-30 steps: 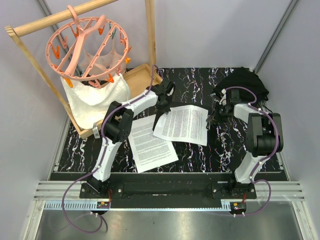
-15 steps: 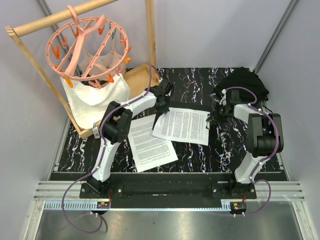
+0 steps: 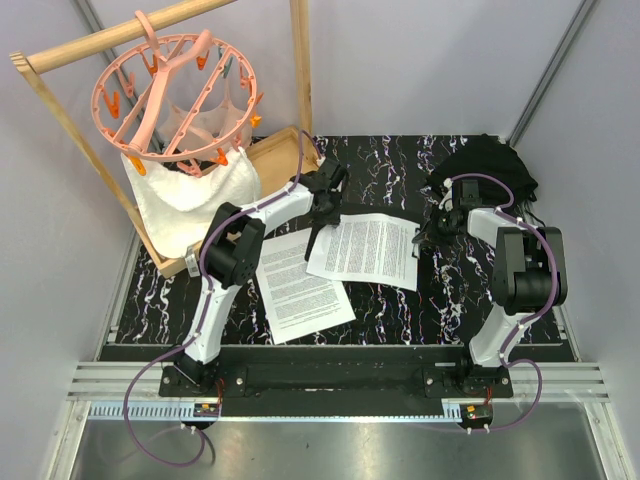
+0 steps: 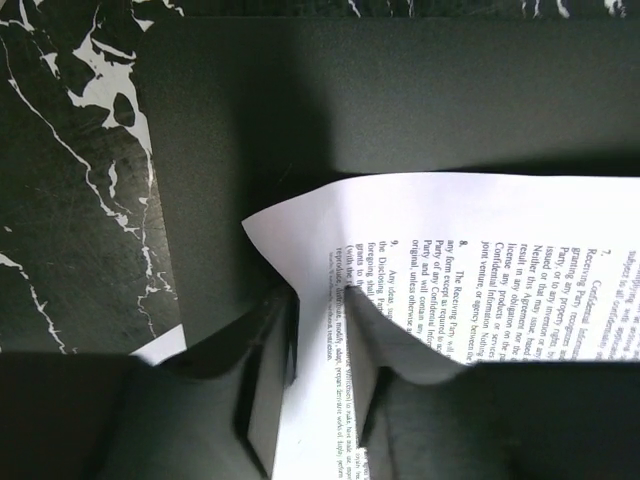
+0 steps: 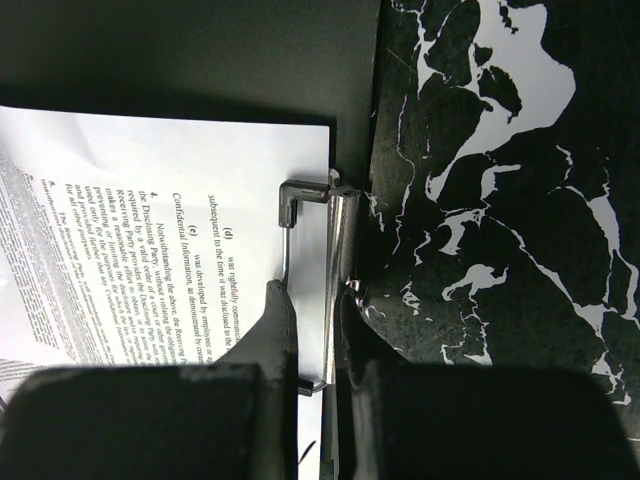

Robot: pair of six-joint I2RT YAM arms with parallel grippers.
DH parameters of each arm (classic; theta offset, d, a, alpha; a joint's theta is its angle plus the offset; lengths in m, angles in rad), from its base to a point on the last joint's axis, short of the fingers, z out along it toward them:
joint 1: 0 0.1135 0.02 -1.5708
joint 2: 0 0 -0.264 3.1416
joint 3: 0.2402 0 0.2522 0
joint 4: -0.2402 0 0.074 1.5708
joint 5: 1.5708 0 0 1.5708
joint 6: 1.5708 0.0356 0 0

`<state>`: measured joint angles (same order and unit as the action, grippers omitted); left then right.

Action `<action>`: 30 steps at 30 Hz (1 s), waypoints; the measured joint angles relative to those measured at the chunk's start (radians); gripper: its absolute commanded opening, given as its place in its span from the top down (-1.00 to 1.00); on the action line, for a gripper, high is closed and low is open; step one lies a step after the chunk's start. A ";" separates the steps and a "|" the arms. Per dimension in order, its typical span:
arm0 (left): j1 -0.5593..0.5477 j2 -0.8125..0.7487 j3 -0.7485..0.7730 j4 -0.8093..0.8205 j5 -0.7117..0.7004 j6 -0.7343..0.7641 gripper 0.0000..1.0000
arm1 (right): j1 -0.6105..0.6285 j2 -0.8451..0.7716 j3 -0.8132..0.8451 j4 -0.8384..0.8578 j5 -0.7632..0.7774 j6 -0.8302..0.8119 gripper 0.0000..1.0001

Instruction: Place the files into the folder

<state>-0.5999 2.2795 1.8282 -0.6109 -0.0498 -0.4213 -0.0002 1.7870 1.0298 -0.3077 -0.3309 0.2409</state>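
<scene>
A printed sheet of the files (image 3: 365, 250) lies on the matte black folder (image 4: 250, 100), which also shows in the right wrist view (image 5: 200, 50). My left gripper (image 3: 320, 232) is opening at the sheet's left edge (image 4: 480, 260); the paper curls up between the fingers (image 4: 325, 305). My right gripper (image 3: 425, 235) is shut on the folder's silver clip (image 5: 340, 240), one finger on its wire lever, the other on its outer side (image 5: 315, 295). The sheet's end (image 5: 150, 200) lies under the clip wire. A second printed sheet (image 3: 300, 285) lies on the table at the front left.
A wooden rack (image 3: 60, 110) with a peach clip hanger (image 3: 175, 85) and a white cloth (image 3: 190, 195) stands at the back left over a wooden tray (image 3: 275, 160). A black fabric bundle (image 3: 490, 165) lies behind the right arm. The table is black marble (image 3: 450, 300).
My left gripper has shifted slightly to the left with the sheet, which moved a little. The right gripper stays on the clip.
</scene>
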 measured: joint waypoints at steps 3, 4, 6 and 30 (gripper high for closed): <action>-0.002 -0.008 -0.017 0.027 0.000 -0.001 -0.10 | 0.000 0.000 0.000 0.000 0.002 0.001 0.59; -0.002 -0.014 -0.027 0.037 0.000 -0.002 -0.14 | 0.000 0.000 0.000 0.000 0.004 0.003 0.30; -0.003 -0.026 -0.042 0.044 0.000 0.003 -0.24 | 0.000 0.000 0.000 -0.001 0.005 0.010 0.06; -0.032 -0.534 -0.309 0.016 -0.034 0.065 -0.82 | 0.238 -0.097 0.139 -0.214 0.215 0.014 -0.40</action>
<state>-0.6319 1.7451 1.5196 -0.5945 -0.0834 -0.3565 0.2382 1.6897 1.1687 -0.5213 -0.1162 0.2550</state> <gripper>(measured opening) 0.952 0.714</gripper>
